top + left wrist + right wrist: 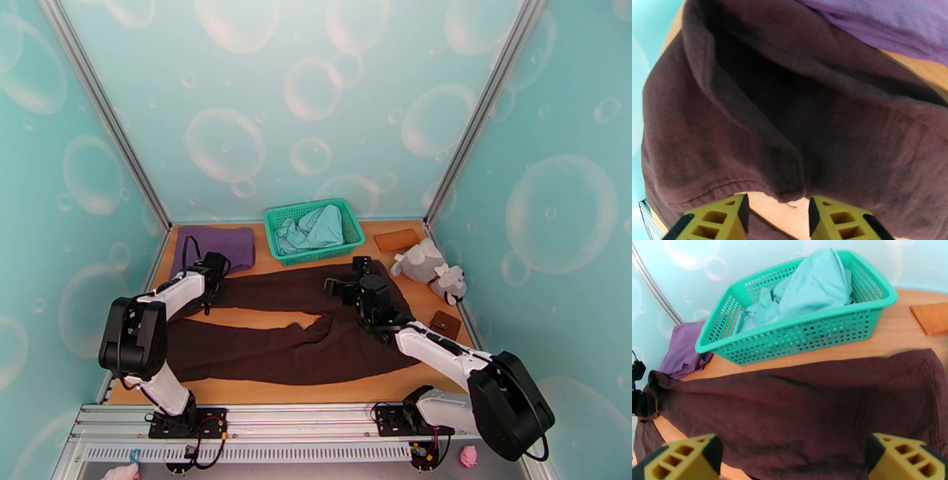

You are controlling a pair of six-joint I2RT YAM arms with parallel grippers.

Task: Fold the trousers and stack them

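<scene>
From my station I see the wooden table (237, 393) running across the booth, and most of it is taken by the dark brown trousers (300, 351), which lie flat with the waist to the right and the two legs splayed out to the left, bare wood showing between them. Behind them, near the back wall, stands the green mesh basket (316, 254), holding a crumpled pale teal garment (312, 227). The basket's front wall (802, 338) sits just beyond the far edge of the trousers (798, 413). Left of the basket lies a folded purple cloth (215, 243), and the cuff of the far leg ends right beside it (884, 23). To the right a grey plush toy (426, 267) rests by the waist, with a flat orange-brown piece (396, 239) behind it and a small dark brown square (445, 324) in front of it. My left pincer (778, 217) is spread, its yellow fingertips (726, 215) either side of bare wood, with the folded cuff (853, 158) just ahead of them. My right pincer (790, 461) is spread wide above the upper part of the trousers; I cannot tell whether it touches the cloth.
</scene>
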